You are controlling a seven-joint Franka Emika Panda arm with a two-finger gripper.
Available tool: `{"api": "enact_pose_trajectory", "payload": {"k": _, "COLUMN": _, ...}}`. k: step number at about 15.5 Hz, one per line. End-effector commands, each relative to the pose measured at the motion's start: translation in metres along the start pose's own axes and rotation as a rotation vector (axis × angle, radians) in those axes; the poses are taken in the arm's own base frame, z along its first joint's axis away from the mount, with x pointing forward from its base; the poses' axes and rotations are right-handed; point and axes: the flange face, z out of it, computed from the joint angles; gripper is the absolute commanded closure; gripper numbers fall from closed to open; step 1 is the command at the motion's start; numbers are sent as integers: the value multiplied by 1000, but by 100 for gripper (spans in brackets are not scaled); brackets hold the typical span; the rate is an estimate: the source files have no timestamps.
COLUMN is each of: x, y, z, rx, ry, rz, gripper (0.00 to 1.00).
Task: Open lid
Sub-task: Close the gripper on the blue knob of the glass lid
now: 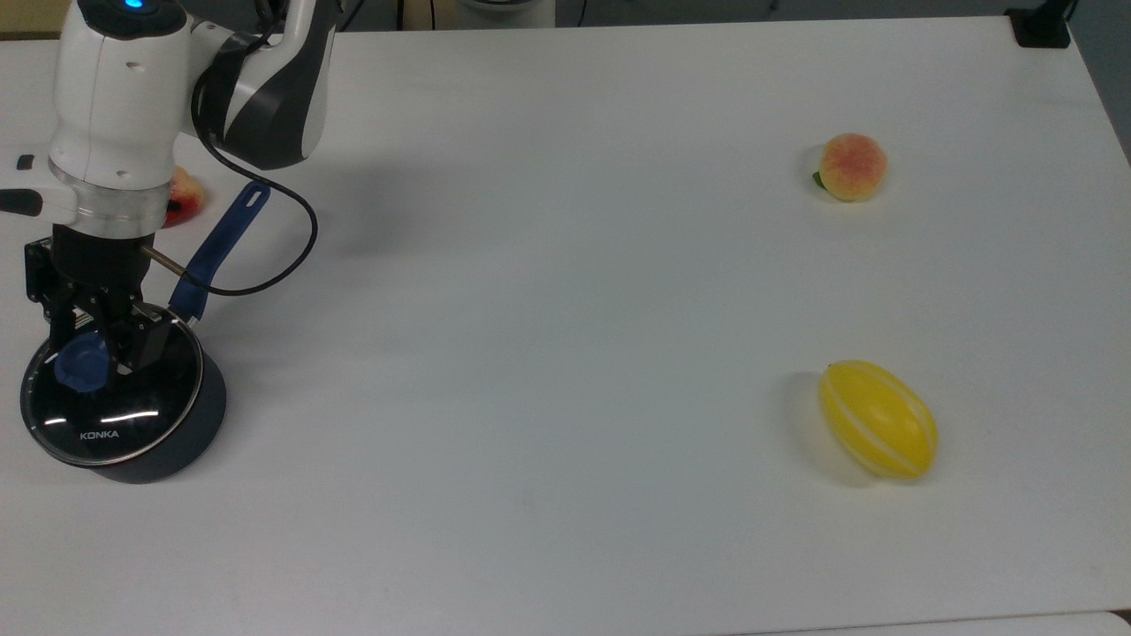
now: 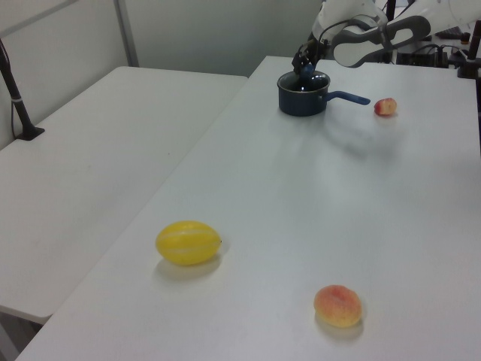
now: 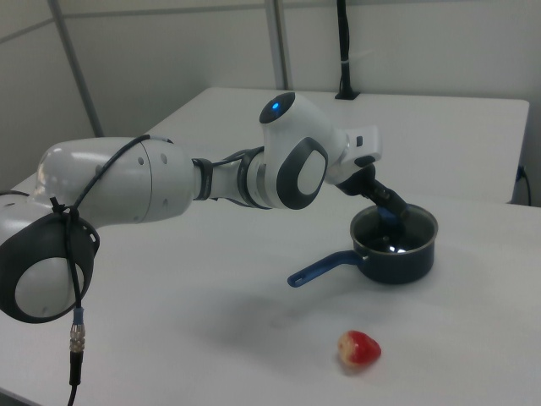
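Note:
The lid (image 1: 110,415), clear glass with a silver rim and white KONKA lettering, lies flat on a dark saucepan (image 1: 201,413) at the top view's lower left. The pan's blue handle (image 1: 221,243) points up and to the right. My gripper (image 1: 88,349) reaches down from above, its fingers closing around the lid's blue knob (image 1: 78,371). In the left view the gripper (image 2: 307,64) stands over the saucepan (image 2: 302,101) at the far end of the table. In the right view the gripper (image 3: 390,211) dips onto the lid (image 3: 397,235).
A red fruit (image 1: 184,196) lies just beyond the pan handle, partly behind my arm. A peach (image 1: 852,166) and a yellow melon (image 1: 878,419) sit far off at the top view's right. A black cable (image 1: 296,252) loops beside the handle.

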Motion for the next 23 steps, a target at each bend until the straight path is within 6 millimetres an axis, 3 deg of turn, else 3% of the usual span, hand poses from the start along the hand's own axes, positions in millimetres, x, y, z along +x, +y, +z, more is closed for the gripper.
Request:
{"api": "enact_pose_trajectory", "payload": {"k": 1, "x": 1, "y": -1, "z": 4, "rx": -13, "ry": 25, "rz": -6, "gripper": 33}}
{"api": "enact_pose_trajectory", "payload": {"k": 8, "x": 1, "y": -3, "z": 3, "rx": -12, "ry": 26, "rz": -14, "gripper": 77}}
{"api": "enact_pose_trajectory", "payload": {"k": 12, "x": 6, "y": -3, "z": -5, "rx": -11, "ry": 35, "rz": -15, "gripper": 86}}
{"api": "enact_pose_trajectory", "payload": {"k": 18, "x": 13, "y": -7, "z": -19, "rx": -1, "ry": 49, "rz": -15, "gripper": 89}}
{"api": "enact_pose_trajectory", "payload": {"k": 23, "x": 32, "y": -9, "z": -72, "rx": 24, "ry": 93, "rz": 1, "gripper": 90}}
